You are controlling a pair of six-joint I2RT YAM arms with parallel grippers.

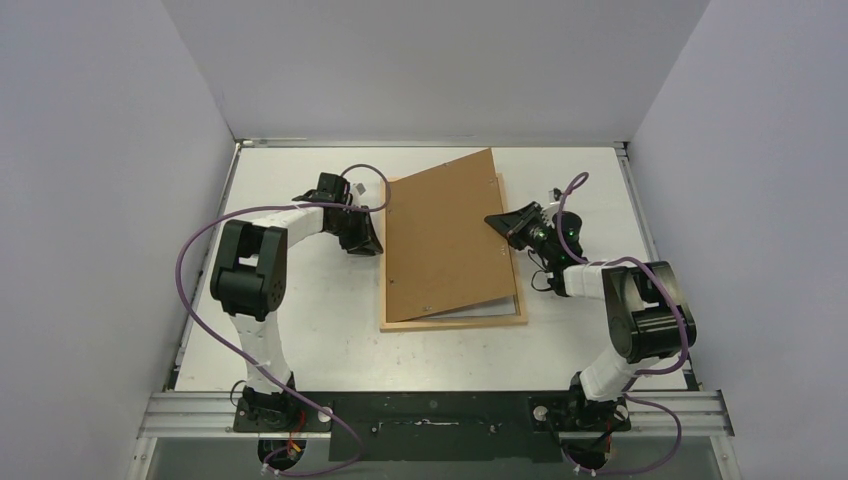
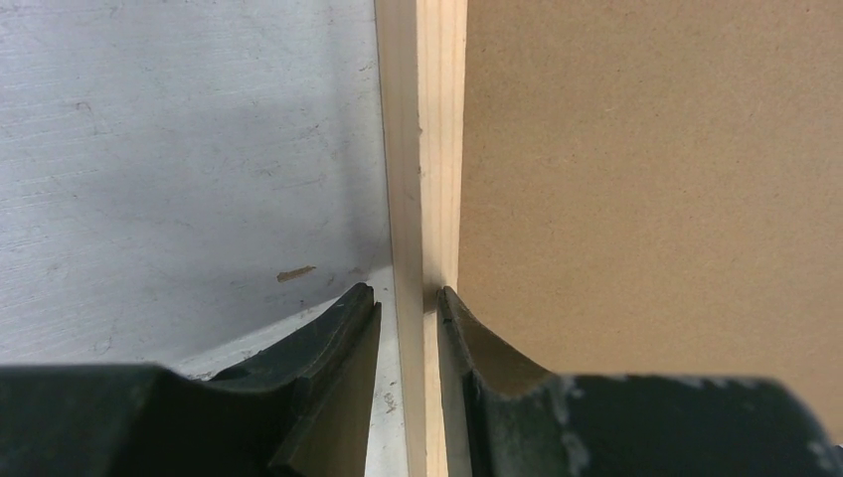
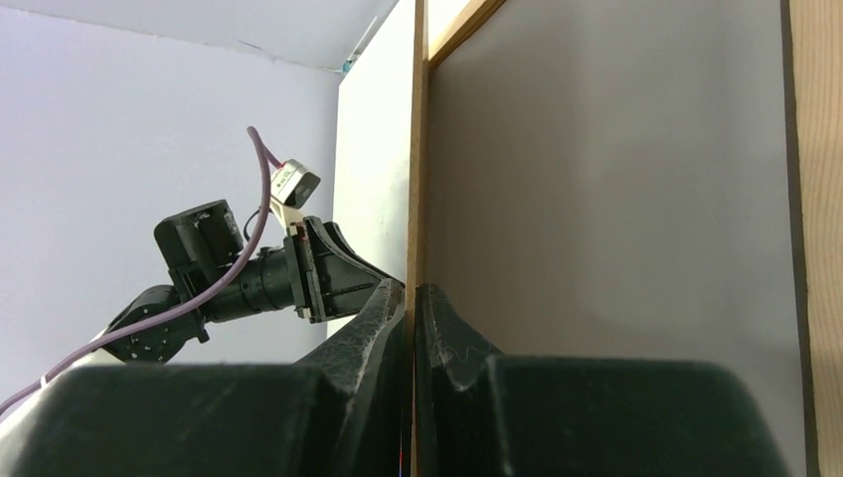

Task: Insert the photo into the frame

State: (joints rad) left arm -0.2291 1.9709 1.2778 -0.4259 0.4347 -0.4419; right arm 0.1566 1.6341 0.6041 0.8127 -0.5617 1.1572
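The light-wood frame [image 1: 455, 321] lies flat in the middle of the table. A brown backing board [image 1: 445, 240] rests on it askew, its right edge raised. My left gripper [image 1: 372, 240] is at the frame's left bar. In the left wrist view that gripper [image 2: 408, 298] has its jaws closed in on either side of the pale bar [image 2: 422, 149], with the board [image 2: 646, 199] just beyond. My right gripper [image 1: 498, 222] holds the board's right edge. In the right wrist view it [image 3: 412, 290] is shut on the thin board edge [image 3: 419, 149]. The photo is hidden.
The white table [image 1: 300, 330] is walled on three sides by pale panels. The left arm [image 3: 249, 278] with its purple cable shows beyond the board in the right wrist view. A frame bar [image 3: 820, 199] runs along that view's right side.
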